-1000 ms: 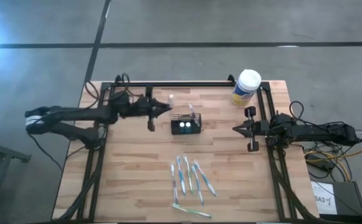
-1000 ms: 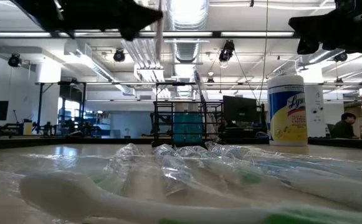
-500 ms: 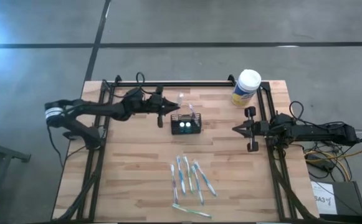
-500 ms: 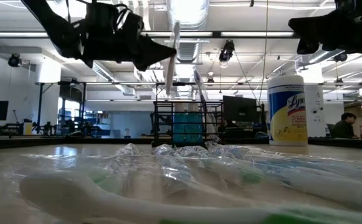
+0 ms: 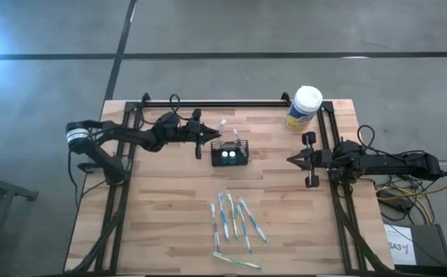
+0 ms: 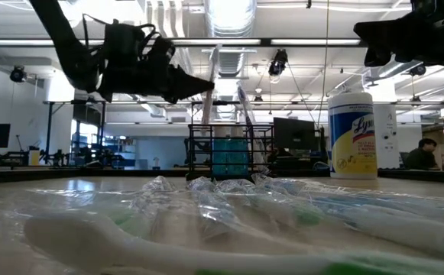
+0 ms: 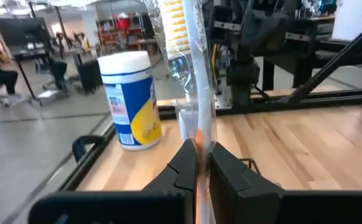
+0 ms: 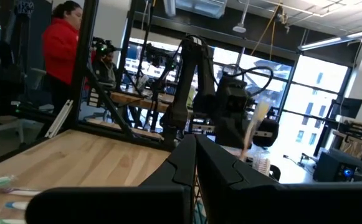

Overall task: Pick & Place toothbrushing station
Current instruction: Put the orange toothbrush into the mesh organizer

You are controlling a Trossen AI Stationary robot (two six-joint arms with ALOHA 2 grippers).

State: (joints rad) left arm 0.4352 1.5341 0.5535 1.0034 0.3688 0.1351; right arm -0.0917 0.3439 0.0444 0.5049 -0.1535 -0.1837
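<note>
Toothbrushing station (image 5: 230, 155), the small black slatted caddy, sits near the middle of the wooden surface (image 5: 161, 223) in the high view, slightly above centre, with a toothbrush or two already standing in it. The left hand (image 5: 210, 134) hangs just to the caddy's upper left, its fingers pinched tight on a wrapped toothbrush (image 7: 190, 68); the left wrist view shows the clear wrapper and yellow bristles rising between the two closed fingers (image 7: 184, 163).

The step in hand looks like dropping this brush into the caddy. To do it well, the brush should come over an open compartment before descending, kept close to upright so its lower end enters cleanly and does not catch on the rim or knock the brushes already inside. In the low view the handle appears tilted against the caddy's frame, though its exact lean is hard to judge from that angle. The crinkly wrapper may snag on the slats, so a slow descent and a release only once the brush rests inside seem wise; the caddy is light and could shift if pushed sideways.

More wrapped toothbrushes (image 5: 235, 219) lie in a loose row in the lower middle of the high view. The right hand (image 5: 291, 159) waits at the right side, its fingers closed and empty, below the yellow canister (image 5: 304, 108).
</note>
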